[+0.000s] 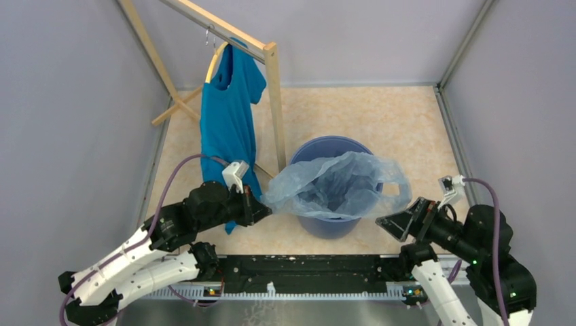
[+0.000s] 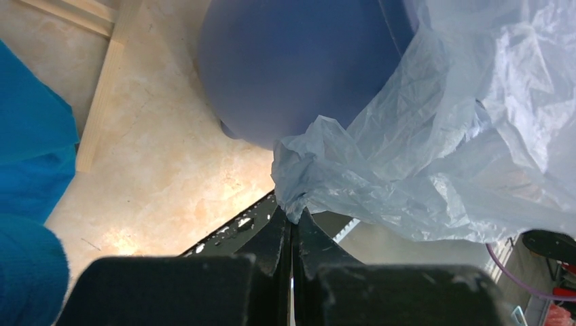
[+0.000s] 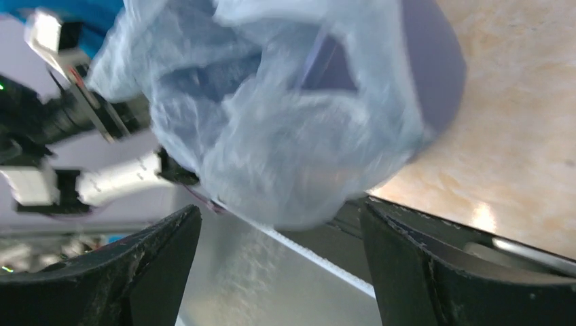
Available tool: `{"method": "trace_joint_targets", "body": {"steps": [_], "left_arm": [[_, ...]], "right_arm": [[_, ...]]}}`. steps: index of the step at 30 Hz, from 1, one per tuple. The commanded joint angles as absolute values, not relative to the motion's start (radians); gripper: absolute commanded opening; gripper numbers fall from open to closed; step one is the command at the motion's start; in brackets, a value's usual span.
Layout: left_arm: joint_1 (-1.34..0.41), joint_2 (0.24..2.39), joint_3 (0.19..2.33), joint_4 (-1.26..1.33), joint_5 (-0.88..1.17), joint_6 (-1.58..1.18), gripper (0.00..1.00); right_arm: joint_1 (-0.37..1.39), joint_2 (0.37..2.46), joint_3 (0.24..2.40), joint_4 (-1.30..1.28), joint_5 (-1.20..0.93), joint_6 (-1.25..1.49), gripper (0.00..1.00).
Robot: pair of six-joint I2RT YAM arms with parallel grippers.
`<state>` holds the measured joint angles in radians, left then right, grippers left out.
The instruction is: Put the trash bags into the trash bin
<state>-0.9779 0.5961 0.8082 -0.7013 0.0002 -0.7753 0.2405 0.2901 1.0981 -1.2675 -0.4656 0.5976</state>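
Note:
The pale-blue translucent trash bag [image 1: 339, 183] lies spread open over the top of the round blue trash bin [image 1: 331, 221], its mouth draped across the rim. My left gripper [image 1: 263, 207] is shut on the bag's left corner; the left wrist view shows the film [image 2: 435, 149] pinched between its fingertips beside the bin's wall [image 2: 292, 61]. My right gripper [image 1: 388, 224] is open and empty, just right of the bag's right edge. In the right wrist view the bag [image 3: 285, 129] hangs in front of the wide-apart fingers [image 3: 156, 251], with the bin [image 3: 435, 61] behind.
A teal T-shirt [image 1: 227, 122] hangs on a hanger from a wooden rack [image 1: 275, 102] just left of the bin, close behind my left arm. Grey walls enclose the beige floor [image 1: 401, 122]. A black rail [image 1: 306, 268] runs along the near edge.

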Motion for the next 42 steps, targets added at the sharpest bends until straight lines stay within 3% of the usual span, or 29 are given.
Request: {"method": "trace_joint_targets", "body": {"steps": [1, 6, 8, 11, 15, 18, 22, 28, 32, 38, 42], "left_arm": [[-0.979, 0.631, 0.84, -0.72, -0.048, -0.775, 0.0], [-0.979, 0.604, 0.804, -0.768, -0.09, -0.831, 0.0], [-0.978, 0.566, 0.81, -0.782, -0.117, -0.853, 0.0], [-0.979, 0.528, 0.832, -0.802, -0.143, -0.889, 0.0], [-0.979, 0.505, 0.852, -0.727, -0.094, -0.88, 0.0], [-0.979, 0.502, 0.85, -0.691, -0.088, -0.86, 0.0], [-0.979, 0.524, 0.838, -0.679, -0.061, -0.84, 0.0], [-0.979, 0.539, 0.833, -0.647, 0.017, -0.827, 0.0], [-0.979, 0.532, 0.83, -0.696, -0.019, -0.817, 0.0], [-0.979, 0.572, 0.793, -0.674, -0.044, -0.824, 0.0], [-0.979, 0.593, 0.769, -0.638, -0.083, -0.818, 0.0]], "right_arm": [[0.25, 0.261, 0.999, -1.007, -0.455, 0.901, 0.87], [0.25, 0.288, 0.964, -0.971, -0.361, 0.949, 0.71], [0.25, 0.29, 0.97, -0.945, -0.353, 0.948, 0.49], [0.25, 0.264, 0.956, -0.917, -0.424, 0.948, 0.44], [0.25, 0.228, 0.923, -0.92, -0.525, 0.857, 0.11], [0.25, 0.223, 0.928, -0.963, -0.534, 0.786, 0.0], [0.25, 0.265, 1.004, -1.19, -0.418, 0.72, 0.0], [0.251, 0.261, 1.059, -1.317, -0.378, 0.722, 0.0], [0.25, 0.26, 1.04, -1.399, -0.214, 0.77, 0.0], [0.25, 0.278, 0.948, -1.233, -0.075, 0.869, 0.01], [0.249, 0.35, 0.921, -1.058, -0.023, 0.765, 0.08]]}}
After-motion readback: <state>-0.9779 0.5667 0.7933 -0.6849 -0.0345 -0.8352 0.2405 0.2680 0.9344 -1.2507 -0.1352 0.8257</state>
